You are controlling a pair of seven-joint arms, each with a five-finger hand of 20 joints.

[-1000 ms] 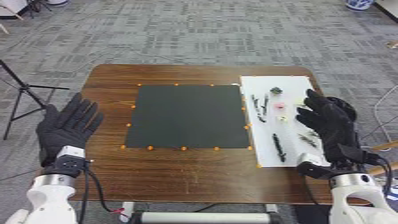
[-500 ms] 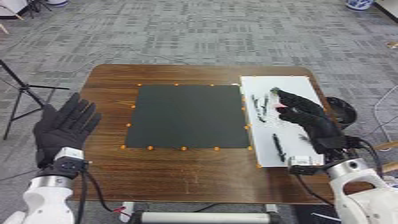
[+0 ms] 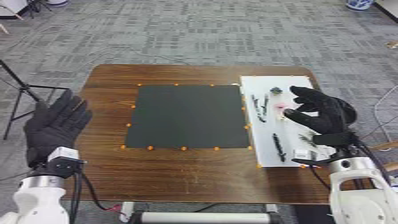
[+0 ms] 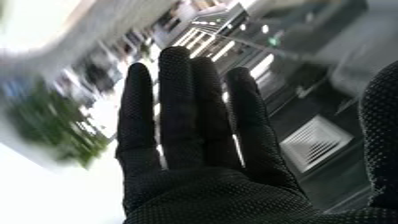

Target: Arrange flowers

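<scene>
In the head view my right hand (image 3: 325, 111) is over the right part of the white sheet (image 3: 260, 134), open and holding nothing. My right hand (image 4: 213, 180) has its fingers extended in the right wrist view. On the sheet lie a small dark flower (image 3: 275, 90), a pink flower (image 3: 282, 106), dark stems (image 3: 264, 106) and a dark stem (image 3: 279, 146) nearer the front. My right hand partly hides the flowers beside it. My left hand (image 3: 55, 131) is open and empty at the table's left edge.
A dark green square mat (image 3: 187, 117) lies on the middle of the brown table (image 3: 178, 175), with orange markers round its edges. A black round object (image 3: 349, 111) is beyond the table's right edge. A black tripod (image 3: 25, 89) stands at the left.
My right hand went in over the flowers on the sheet, then drew back to the right, empty. The left hand shifted slightly left and toward the front.
</scene>
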